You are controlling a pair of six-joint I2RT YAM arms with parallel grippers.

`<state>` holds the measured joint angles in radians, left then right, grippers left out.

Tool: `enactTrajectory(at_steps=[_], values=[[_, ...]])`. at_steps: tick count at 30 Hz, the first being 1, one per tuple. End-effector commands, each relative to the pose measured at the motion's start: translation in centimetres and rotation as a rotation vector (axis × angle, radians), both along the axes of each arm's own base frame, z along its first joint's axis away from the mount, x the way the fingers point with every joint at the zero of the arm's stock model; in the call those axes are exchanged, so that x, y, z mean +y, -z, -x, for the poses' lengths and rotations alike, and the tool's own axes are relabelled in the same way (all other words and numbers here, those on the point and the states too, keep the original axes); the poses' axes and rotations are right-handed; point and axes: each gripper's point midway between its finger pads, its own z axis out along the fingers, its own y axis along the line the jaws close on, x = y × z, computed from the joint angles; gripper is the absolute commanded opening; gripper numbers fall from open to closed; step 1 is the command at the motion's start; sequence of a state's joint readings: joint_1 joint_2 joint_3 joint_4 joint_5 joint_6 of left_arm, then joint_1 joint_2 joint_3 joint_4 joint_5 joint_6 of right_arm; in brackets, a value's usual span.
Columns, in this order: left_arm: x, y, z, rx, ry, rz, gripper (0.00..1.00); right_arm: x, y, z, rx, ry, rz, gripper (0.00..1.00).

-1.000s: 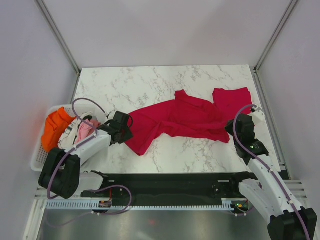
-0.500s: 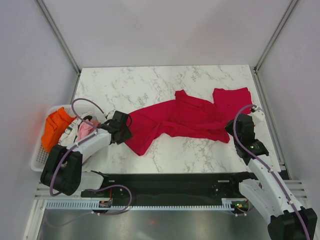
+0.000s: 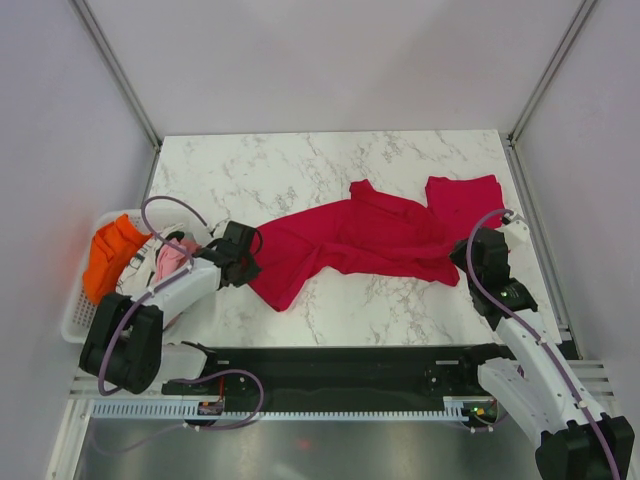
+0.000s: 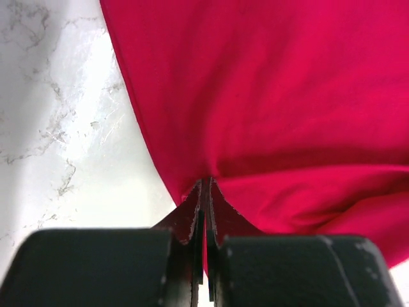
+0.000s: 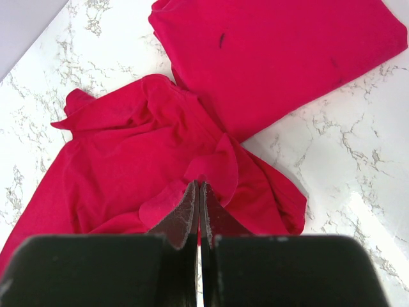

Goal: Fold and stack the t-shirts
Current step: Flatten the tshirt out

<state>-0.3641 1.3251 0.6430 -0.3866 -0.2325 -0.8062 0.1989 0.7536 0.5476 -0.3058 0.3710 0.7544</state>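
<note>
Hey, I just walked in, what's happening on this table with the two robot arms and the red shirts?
The left arm is working on a crumpled t-shirt that lies stretched across the marble table. The left gripper is shut on its left edge, and the right gripper is shut on nothing above its right end. This shirt is not folded yet. A second t-shirt, already folded flat, lies at the far right. A white basket beside the table's left edge holds orange and pink clothes.

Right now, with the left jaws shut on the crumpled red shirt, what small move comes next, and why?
Probably draw the left edge out slightly: the left jaws pinch an edge of the crumpled t-shirt, which lies wrinkled on the marble table.
</note>
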Motion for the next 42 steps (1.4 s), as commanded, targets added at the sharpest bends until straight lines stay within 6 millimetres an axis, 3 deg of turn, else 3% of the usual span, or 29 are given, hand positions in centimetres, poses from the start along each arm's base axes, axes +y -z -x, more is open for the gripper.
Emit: enactTrajectory(at_steps=[1,8,13,19,23,25,30,33,38,42], values=[[-0.2,-2.3,-1.3,-0.092,0.017,0.014,0.02,0.0,-1.0,-0.5,-0.041,0.003,-0.001,0.0],[-0.8,-3.9,-1.1,-0.116,0.042,0.056,0.02,-0.1,-1.3,-0.6,-0.046,0.007,-0.004,0.0],[-3.1,-4.8,0.6,-0.116,0.13,0.149,0.02,-0.1,-1.3,-0.5,-0.049,0.005,-0.003,0.0],[-5.9,-3.7,4.5,-0.061,0.25,0.2,0.02,0.0,-0.9,-0.3,-0.041,0.001,-0.007,0.0],[-6.2,-1.9,6.1,-0.001,0.241,0.186,0.02,0.1,-0.9,-0.4,-0.038,-0.002,-0.011,0.0],[-5.0,-0.9,6.3,0.013,0.191,0.139,0.08,0.2,-0.8,-0.3,-0.039,-0.003,-0.016,0.0],[-4.4,-1.1,5.8,-0.013,0.174,0.104,0.54,0.2,-0.9,-0.3,-0.041,-0.006,-0.015,0.0],[-4.1,-1.5,5.3,-0.037,0.168,0.087,0.63,0.1,-1.1,-0.2,-0.046,-0.003,-0.012,0.0],[-4.0,-1.7,4.9,-0.04,0.182,0.066,0.61,0.0,-1.1,-0.3,-0.045,0.0,-0.007,0.0],[-4.3,-1.4,5.0,-0.021,0.202,0.066,0.46,0.1,-1.1,-0.3,-0.043,-0.002,-0.009,0.0]])
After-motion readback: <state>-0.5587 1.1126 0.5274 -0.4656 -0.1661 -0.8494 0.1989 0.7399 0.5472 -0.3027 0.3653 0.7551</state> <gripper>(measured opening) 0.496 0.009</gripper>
